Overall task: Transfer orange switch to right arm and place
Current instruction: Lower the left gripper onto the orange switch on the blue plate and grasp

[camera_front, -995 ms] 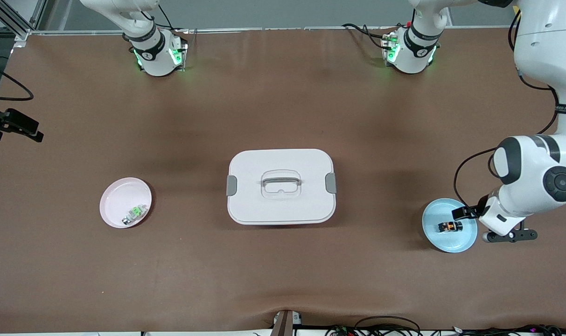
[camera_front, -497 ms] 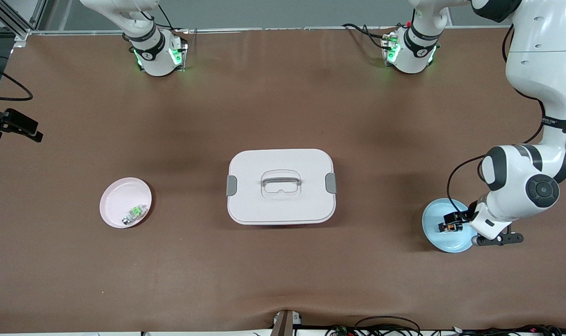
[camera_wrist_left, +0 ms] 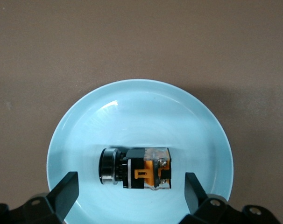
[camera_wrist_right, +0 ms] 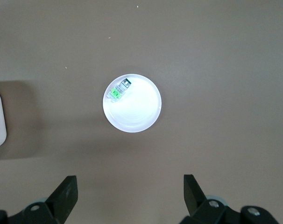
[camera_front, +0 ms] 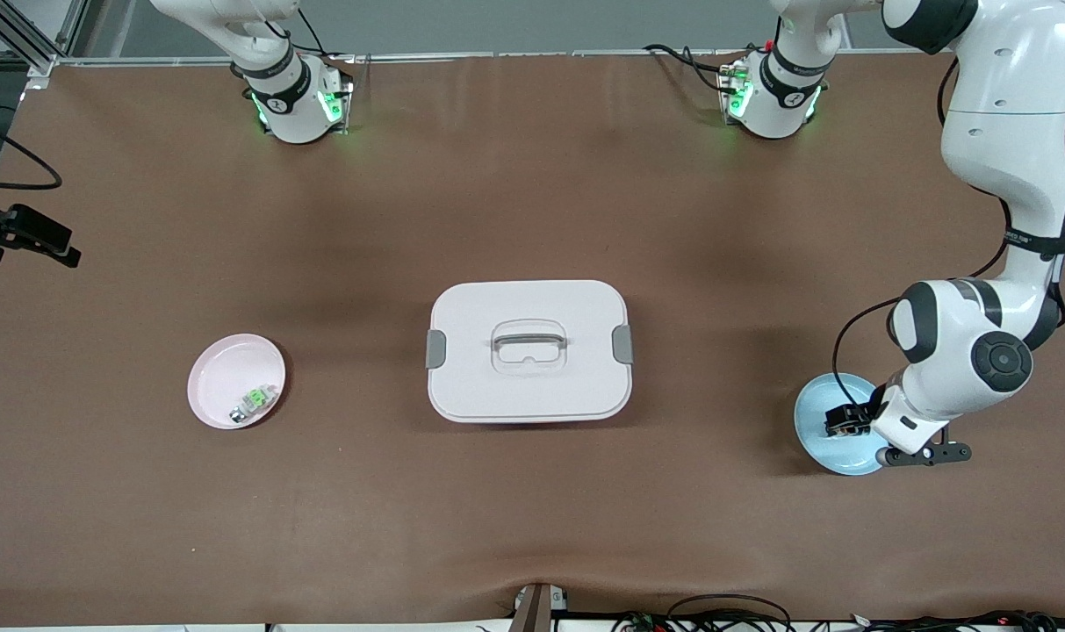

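Note:
The orange switch [camera_wrist_left: 137, 168], a stubby black part with an orange middle, lies on its side in the light blue plate [camera_wrist_left: 141, 102] at the left arm's end of the table. My left gripper [camera_wrist_left: 130, 191] is open just above the plate, its fingers on either side of the switch and apart from it. In the front view the left gripper [camera_front: 845, 421] covers most of the switch over the blue plate [camera_front: 817, 439]. My right gripper [camera_wrist_right: 130, 191] is open and empty, high over the table near the pink plate [camera_wrist_right: 137, 116]. It is at the left edge of the front view.
The pink plate [camera_front: 225, 382] at the right arm's end holds a small green-and-clear part [camera_front: 253, 402], also in the right wrist view [camera_wrist_right: 117, 91]. A white lidded box [camera_front: 529, 351] with a handle stands at the table's middle.
My left gripper has come down over the blue plate, so its fingers now stand on either side of the switch. The right arm has not visibly moved.

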Tool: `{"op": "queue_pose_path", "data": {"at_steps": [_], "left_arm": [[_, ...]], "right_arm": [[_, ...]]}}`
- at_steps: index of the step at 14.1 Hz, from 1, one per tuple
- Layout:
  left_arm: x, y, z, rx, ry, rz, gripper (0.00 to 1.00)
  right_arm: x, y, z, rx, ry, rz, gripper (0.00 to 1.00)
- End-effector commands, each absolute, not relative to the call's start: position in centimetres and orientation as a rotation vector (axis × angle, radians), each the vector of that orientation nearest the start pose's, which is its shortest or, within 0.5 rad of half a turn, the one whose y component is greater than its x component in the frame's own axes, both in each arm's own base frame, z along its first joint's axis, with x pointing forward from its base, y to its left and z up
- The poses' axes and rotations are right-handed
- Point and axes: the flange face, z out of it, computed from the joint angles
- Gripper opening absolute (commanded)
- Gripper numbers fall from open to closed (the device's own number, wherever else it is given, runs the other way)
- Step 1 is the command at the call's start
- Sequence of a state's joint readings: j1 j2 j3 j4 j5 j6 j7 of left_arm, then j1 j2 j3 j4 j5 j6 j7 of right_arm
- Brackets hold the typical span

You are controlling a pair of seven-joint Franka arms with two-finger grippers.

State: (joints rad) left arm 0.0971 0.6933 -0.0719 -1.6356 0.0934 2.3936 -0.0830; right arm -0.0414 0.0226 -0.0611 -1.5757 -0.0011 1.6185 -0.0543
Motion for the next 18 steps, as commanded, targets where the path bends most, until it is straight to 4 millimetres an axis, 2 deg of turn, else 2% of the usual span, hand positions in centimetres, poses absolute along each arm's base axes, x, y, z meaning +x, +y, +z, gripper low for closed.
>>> {"op": "queue_pose_path", "data": {"at_steps": [1,11,18], "left_arm": [[69.9,2.4,21.9,-3.108,-0.077,-0.125,1.0],[69.7,2.4,20.1,-3.112,-0.073,-0.123,0.97],[69.7,2.5,19.6,-3.111,-0.073,-0.12,0.79]], "right_arm": [[56.0,-6.0,61.7,-3.138,0.097,-0.034,1.0],[56.0,-6.0,61.7,-3.138,0.097,-0.034,1.0],[56.0,-6.0,61.7,-3.138,0.097,-0.034,1.0]]}}
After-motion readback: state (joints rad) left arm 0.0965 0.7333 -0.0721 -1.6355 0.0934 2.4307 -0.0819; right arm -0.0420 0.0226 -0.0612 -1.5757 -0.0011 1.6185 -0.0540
